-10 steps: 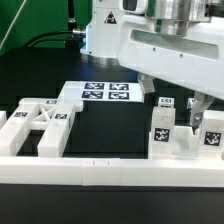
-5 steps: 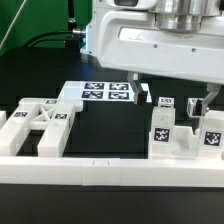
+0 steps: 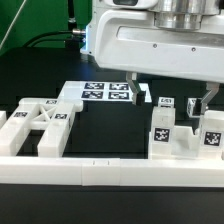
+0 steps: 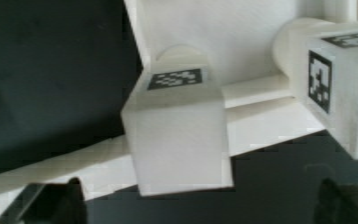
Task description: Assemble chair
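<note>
Arm: the white arm (image 3: 150, 45) fills the upper right of the exterior view, reaching down over the table.
Gripper: the gripper (image 3: 170, 95) hangs with its jaws spread as wide as I can see them go, grasping nothing. Its fingers (image 3: 135, 88) come down on either side of the parts below.
Chair, right group: several upright blocks (image 3: 160, 135), white with square black-and-white tags, stand close together at the lower right of the exterior view, under the gripper.
Chair, seen from the wrist: a rounded-top block (image 4: 176, 130) with a tag near its tip lies between the two dark fingertips (image 4: 51, 203) and appears to touch neither. A second block (image 4: 327, 80) with a tag on its face stands just beside it.
Chair, left part: a cross-braced piece (image 3: 35, 125) lies flat at the lower left of the exterior view, well apart from the gripper.
Marker board: the marker board (image 3: 105, 92) lies flat near the middle of the exterior view, behind the parts.
Border rail: a long low white border rail (image 3: 100, 170) runs along the front edge.
Table: the table (image 3: 110, 125) is black.
</note>
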Robot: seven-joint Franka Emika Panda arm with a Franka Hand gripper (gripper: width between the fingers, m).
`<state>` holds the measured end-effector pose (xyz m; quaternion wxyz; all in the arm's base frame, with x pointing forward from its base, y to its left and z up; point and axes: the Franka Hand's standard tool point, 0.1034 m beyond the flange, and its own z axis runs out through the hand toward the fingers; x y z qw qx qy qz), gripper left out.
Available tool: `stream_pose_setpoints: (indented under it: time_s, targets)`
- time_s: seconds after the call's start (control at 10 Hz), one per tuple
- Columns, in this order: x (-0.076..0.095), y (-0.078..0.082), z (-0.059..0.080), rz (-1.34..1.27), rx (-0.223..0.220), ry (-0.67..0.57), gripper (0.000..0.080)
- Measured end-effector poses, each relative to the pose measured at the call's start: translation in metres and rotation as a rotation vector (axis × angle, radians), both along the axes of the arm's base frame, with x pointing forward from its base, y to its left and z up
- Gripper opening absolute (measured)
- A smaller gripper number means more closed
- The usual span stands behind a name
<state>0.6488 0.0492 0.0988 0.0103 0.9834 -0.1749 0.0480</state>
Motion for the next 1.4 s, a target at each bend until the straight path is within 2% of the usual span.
stream_pose_setpoints:
  time_s: [0.1,0.2,0.5,0.6,1.0,1.2,1.4]
  targets:
    - [0.002,-0.002,0.003,0.054,-0.004,-0.018,0.0648]
    - [-0.003,0.001,0.006,0.058,0.002,-0.024,0.0648]
    - [-0.029,0.001,0.014,0.029,0.066,-0.053,0.0648]
    - [-0.033,0.002,0.012,0.003,0.083,-0.050,0.0648]
    - [-0.034,0.004,0.010,-0.016,0.087,-0.059,0.0648]
    - [-0.047,0.012,0.000,-0.021,0.113,-0.076,0.0648]
    - [-0.047,0.008,-0.001,-0.034,0.119,-0.086,0.0648]
